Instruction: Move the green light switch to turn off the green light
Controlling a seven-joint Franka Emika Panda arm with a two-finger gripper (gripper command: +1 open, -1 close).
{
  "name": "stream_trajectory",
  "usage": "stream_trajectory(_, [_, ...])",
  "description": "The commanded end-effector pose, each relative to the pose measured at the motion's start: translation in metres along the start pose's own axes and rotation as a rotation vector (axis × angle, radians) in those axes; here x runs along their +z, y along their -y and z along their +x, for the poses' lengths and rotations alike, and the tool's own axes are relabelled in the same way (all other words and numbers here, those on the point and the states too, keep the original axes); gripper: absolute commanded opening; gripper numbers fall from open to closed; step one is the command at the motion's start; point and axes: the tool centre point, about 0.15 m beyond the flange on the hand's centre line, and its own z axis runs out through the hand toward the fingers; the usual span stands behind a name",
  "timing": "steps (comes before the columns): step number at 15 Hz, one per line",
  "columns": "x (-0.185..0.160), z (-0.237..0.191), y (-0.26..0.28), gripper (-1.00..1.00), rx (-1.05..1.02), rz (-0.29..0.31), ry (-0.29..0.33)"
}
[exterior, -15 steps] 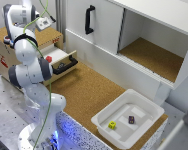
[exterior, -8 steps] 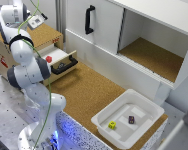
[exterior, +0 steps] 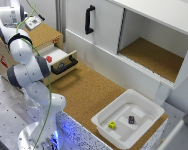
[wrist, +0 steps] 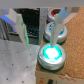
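Wrist view: gripper (wrist: 39,27) with jaws open, hanging above the lit green light (wrist: 52,52) on the wooden box (exterior: 44,34); the green light switch itself not told apart from here. Risk: sliding down beside the switch, or pressing the neighbouring button (wrist: 56,33), because aim is loose.

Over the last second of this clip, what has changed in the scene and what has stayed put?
The arm's upper end has swung a little further toward the exterior view's left, carrying the gripper over the wooden box. In the wrist view its right finger is now over the glowing green light. Nothing was grasped or released. The open drawer, white bin and the small items in it stayed put.
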Motion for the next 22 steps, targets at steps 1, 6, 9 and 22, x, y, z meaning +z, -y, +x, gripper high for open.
stream_trajectory(1, [0.006,0.020,-0.006,-1.00,0.000,0.021,0.095])
stream_trajectory(6, [0.026,0.025,-0.017,-1.00,0.005,0.034,0.116])
stream_trajectory(9, [0.038,0.028,-0.023,-1.00,0.010,0.046,0.122])
stream_trajectory(22, [0.100,0.026,-0.029,-1.00,0.017,0.060,0.178])
